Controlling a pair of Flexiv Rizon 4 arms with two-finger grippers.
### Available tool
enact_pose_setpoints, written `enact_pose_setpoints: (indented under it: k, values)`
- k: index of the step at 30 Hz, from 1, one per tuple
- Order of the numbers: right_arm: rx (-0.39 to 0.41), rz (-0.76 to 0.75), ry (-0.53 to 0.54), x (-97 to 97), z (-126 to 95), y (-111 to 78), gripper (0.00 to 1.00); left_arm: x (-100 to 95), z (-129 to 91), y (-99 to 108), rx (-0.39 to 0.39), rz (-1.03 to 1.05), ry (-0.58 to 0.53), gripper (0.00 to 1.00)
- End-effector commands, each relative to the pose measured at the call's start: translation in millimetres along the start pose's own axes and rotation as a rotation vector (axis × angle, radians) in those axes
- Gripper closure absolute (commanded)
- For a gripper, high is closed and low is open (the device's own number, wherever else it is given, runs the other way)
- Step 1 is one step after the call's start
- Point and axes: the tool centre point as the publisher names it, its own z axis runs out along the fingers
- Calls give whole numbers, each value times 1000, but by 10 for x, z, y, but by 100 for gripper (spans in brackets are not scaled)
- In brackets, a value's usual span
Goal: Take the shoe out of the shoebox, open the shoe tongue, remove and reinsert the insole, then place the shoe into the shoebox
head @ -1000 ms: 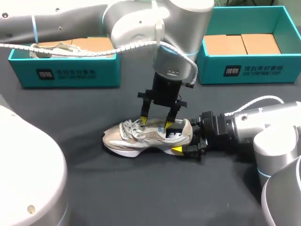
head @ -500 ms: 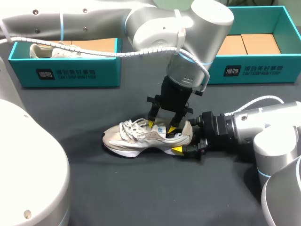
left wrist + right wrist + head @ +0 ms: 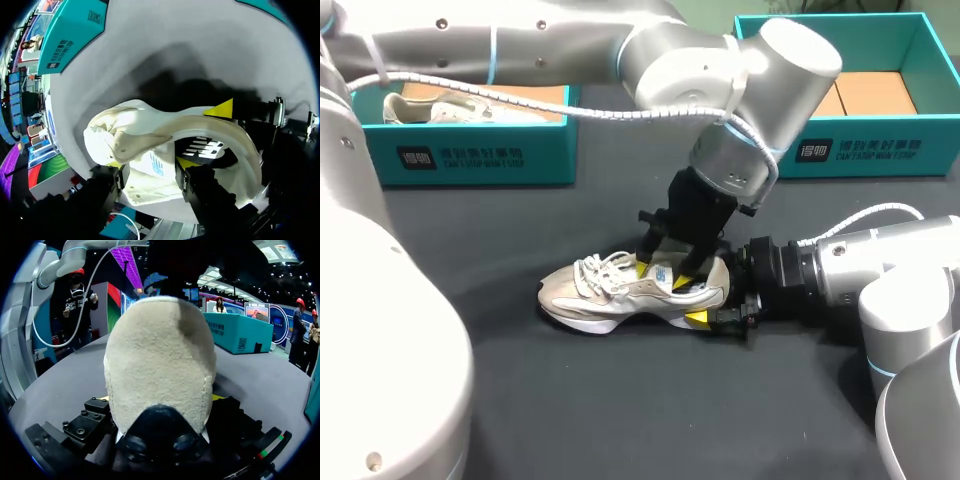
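A beige and white shoe (image 3: 610, 292) lies on its sole on the dark table, toe to the left. My left gripper (image 3: 665, 270) reaches down into its opening. In the left wrist view the white tongue (image 3: 150, 172) fills the gap of the left gripper (image 3: 150, 164), and both fingers touch its edges. The dark insole (image 3: 205, 147) shows inside the collar. My right gripper (image 3: 715, 305) sits at the heel, one yellow fingertip (image 3: 697, 318) against the near side. In the right wrist view the heel (image 3: 160, 355) sits in the right gripper (image 3: 160, 398), a finger on each side.
A teal shoebox (image 3: 470, 160) at the back left holds a second shoe (image 3: 430, 108). Another teal shoebox (image 3: 860, 150) stands at the back right, brown cardboard inside. Bare dark table lies in front of the shoe.
My left gripper has come down from just above the shoe onto the tongue, and its fingers have drawn closer together. The shoe and the right arm have not moved.
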Motion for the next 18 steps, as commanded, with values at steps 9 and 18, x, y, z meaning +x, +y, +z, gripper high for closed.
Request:
enact_pose_setpoints:
  k: [9, 18]
  values:
    - [4, 1, 1, 22, 36, -13, 100, -144, 28, 34, -20, -25, -56, 58]
    - [4, 1, 1, 22, 36, -13, 100, -330, -41, 63, -9, -39, -22, 57]
